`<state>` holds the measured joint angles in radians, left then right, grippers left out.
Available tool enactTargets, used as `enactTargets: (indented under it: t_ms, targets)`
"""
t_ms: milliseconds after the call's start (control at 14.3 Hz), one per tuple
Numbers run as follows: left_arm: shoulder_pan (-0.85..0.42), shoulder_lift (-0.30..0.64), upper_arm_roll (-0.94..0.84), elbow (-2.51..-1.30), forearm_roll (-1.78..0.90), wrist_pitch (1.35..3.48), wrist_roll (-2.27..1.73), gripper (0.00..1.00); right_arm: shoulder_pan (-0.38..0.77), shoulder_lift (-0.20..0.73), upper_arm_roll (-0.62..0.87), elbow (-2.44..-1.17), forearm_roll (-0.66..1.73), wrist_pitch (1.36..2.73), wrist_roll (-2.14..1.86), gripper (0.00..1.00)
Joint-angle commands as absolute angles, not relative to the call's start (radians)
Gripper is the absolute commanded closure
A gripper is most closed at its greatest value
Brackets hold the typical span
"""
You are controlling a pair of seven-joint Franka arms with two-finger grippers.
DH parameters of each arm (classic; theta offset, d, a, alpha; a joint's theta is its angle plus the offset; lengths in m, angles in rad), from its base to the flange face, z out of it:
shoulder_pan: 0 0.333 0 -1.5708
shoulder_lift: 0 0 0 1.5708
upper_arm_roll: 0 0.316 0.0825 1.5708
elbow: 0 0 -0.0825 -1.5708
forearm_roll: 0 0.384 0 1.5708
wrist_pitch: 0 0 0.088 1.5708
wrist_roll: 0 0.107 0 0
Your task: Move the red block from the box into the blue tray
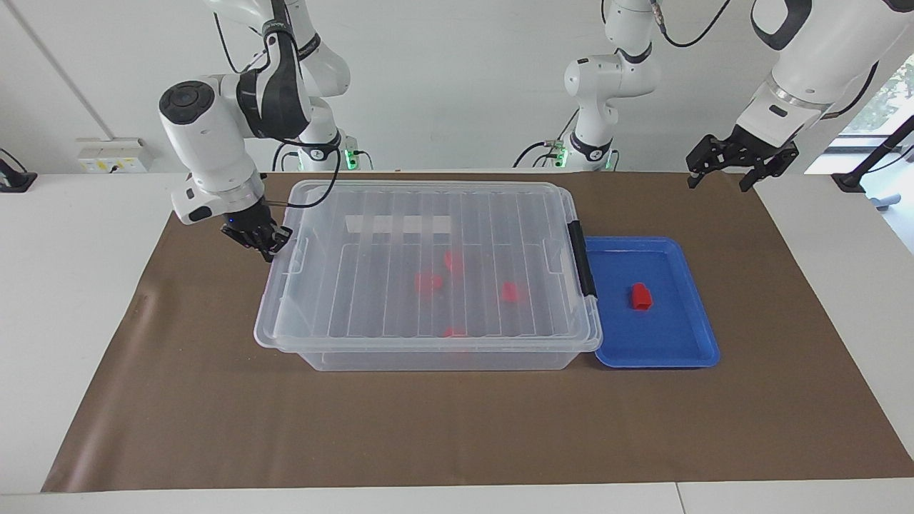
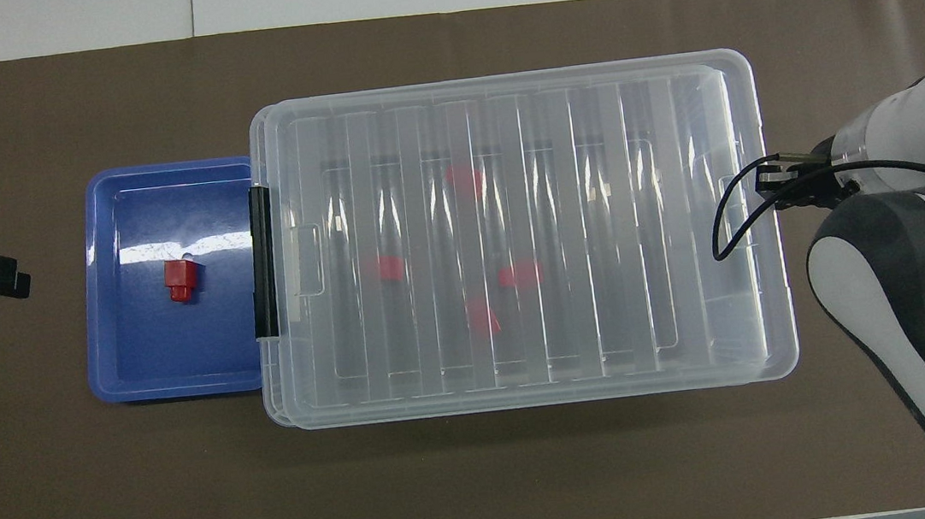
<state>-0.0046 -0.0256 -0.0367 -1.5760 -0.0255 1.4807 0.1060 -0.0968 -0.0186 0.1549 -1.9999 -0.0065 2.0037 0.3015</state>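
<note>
Now red block in blue tray, well apart from left hand

The right gripper hung low with fingertips pressed together; the left gripper waited raised, jaws spread wide.
</note>
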Motion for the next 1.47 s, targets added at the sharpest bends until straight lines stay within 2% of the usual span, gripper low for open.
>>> enactTargets:
  t_ms: [0, 701, 1261, 1331, 1401]
  targets:
    - [0.0, -0.057, -0.037, -1.611, -0.009, 1.491, 0.118, 0.0, -0.1, -0.032, 0.169, -2.026, 0.011, 2.04, 0.327, 1.0]
    - [0.0, -0.057, -0.037, -1.611, -0.009, 1.491, 0.118, 0.0, -0.101, -0.038, 0.135, -2.01, 0.012, 1.985, 0.227, 1.0]
    - [0.0, -0.057, -0.037, -1.611, -0.008, 1.491, 0.118, 0.0, -0.097, -0.041, 0.112, -1.711, -0.003, 1.599, 0.202, 1.0]
    - [0.0, -0.057, -0.037, -1.611, -0.009, 1.491, 0.118, 0.0, -0.097, -0.04, 0.107, -1.679, -0.003, 1.565, 0.199, 0.92]
    - [0.0, -0.057, -0.037, -1.611, -0.009, 1.491, 0.118, 0.0, -0.095, -0.04, 0.098, -1.645, -0.005, 1.533, 0.19, 0.45]
